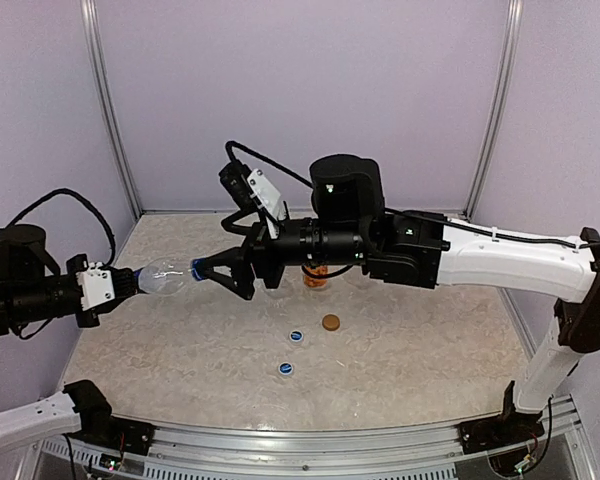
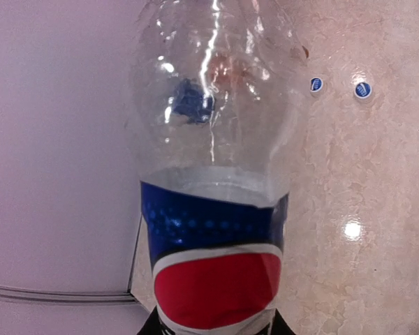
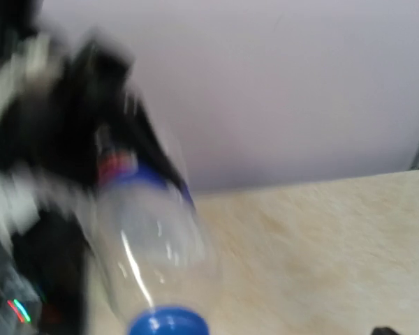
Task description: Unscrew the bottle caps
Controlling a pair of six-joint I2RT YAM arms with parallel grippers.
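Soft, even light is filling the top view from overhead, laying only faint shadows on the bench (image 1: 410, 340). In the left wrist view a small glare spot is gleaming on the bench, and white highlights are streaking down the clear bottle (image 2: 209, 139). The right wrist view is smearing with heavy motion blur, worst at its left side.

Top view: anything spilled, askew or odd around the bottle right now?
Nothing spilled. The bottle lies sideways in the left end effector, its cap on; two blue caps and a brown cap lie loose on the table.
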